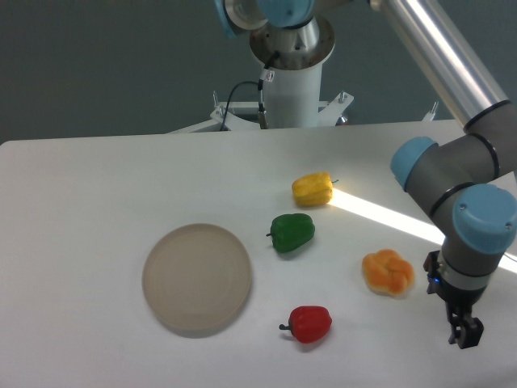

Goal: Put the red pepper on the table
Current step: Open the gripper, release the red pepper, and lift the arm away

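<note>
The red pepper (309, 323) lies on the white table (97, 194) near the front, its dark stem pointing left. It sits to the right of the round beige plate (197, 278), not on it. My gripper (464, 333) hangs at the far right, well to the right of the red pepper and just right of the orange lobed item (388, 273). It holds nothing. Its fingers look close together, but they are wide open.
A green pepper (292, 232) lies right of the plate's far side. A yellow pepper (313, 189) lies behind it. The arm's base column (291, 89) stands at the table's back edge, and the arm's link crosses the upper right.
</note>
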